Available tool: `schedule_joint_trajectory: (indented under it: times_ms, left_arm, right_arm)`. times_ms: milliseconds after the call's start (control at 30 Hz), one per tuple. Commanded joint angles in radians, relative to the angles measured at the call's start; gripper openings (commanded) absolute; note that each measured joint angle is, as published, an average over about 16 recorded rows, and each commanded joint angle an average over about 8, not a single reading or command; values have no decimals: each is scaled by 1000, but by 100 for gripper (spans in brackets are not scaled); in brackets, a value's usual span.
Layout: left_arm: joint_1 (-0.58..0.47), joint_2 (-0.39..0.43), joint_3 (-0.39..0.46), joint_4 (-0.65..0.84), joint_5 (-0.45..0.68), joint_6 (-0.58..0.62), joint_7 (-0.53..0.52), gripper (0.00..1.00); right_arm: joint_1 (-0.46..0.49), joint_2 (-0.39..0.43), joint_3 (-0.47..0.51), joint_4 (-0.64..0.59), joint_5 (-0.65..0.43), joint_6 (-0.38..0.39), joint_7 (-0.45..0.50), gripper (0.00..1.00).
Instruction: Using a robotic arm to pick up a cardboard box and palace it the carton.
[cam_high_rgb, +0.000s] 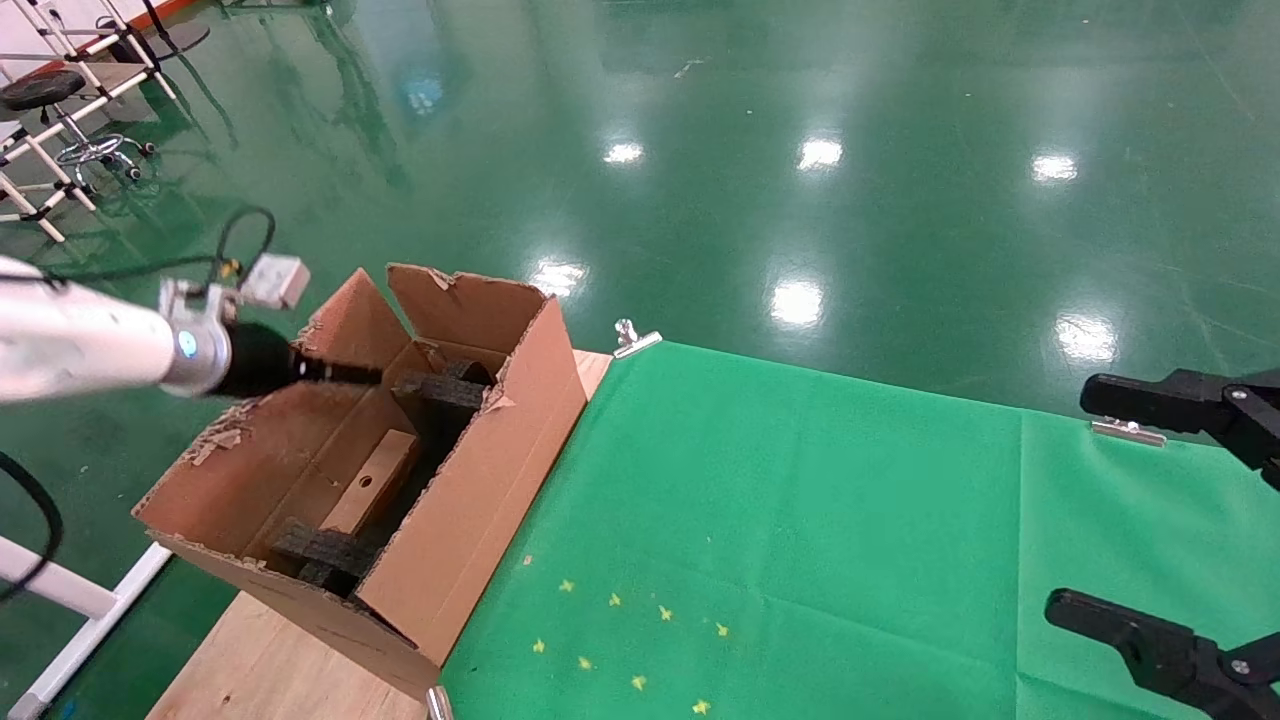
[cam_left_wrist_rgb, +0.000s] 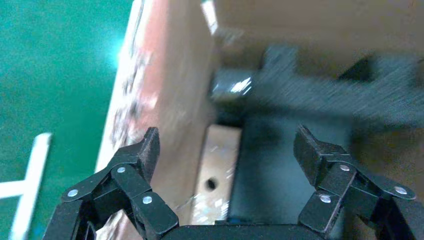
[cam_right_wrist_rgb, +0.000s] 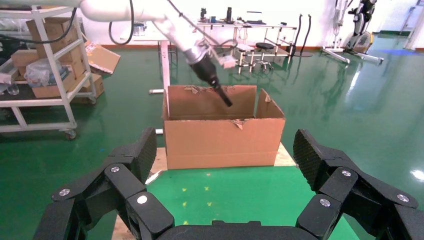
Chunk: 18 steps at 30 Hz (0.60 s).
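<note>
Brown corrugated carton (cam_high_rgb: 470, 480), its flaps torn ragged, stood at the left edge of the tabletop (cam_high_rgb: 260, 670), just beside the green cloth (cam_high_rgb: 800, 520). The cardboard box (cam_high_rgb: 372, 482), slim, with a round hole in its upper face, lay on the carton floor between black foam pieces (cam_high_rgb: 325, 555) near both ends. The robotic arm (cam_high_rgb: 90, 340) reached in from the left, and its left gripper (cam_left_wrist_rgb: 227, 150) hung above the box with fingers spread wide and nothing between them; in the left wrist view the box (cam_left_wrist_rgb: 215, 175) showed below, nearer one fingertip than the other. The right gripper (cam_right_wrist_rgb: 225, 155) waited over the right edge of the cloth, jaws likewise wide and empty.

With the box apparently already in the carton, the step in hand was judged to be the withdrawal. It would be done well by lifting straight up with the fingers kept open, clear of the torn flap and the foam, so that nothing is dragged out again.

No brand, label or legible writing appeared on either box; only small yellow marks (cam_high_rgb: 620, 640) dotted the cloth.
</note>
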<state>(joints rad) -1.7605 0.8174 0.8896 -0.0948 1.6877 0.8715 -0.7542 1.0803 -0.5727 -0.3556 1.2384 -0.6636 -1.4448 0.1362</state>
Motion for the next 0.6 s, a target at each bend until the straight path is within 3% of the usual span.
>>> schedule_joint_trajectory:
  times_ms: [33,300,600]
  left_arm:
    - [-31,-8,-4,-15,-5,29,-9,100]
    - [-119,-90,-69,-150,-119,282,-90,100]
    - [-108,-165,-168,-272,-317,530,-222,100]
  right_arm:
    - [0,0,0,0,0,0,0,100]
    - [0,0,0,0,0,0,0,100]
    - [0,0,0,0,0,0,0,100]
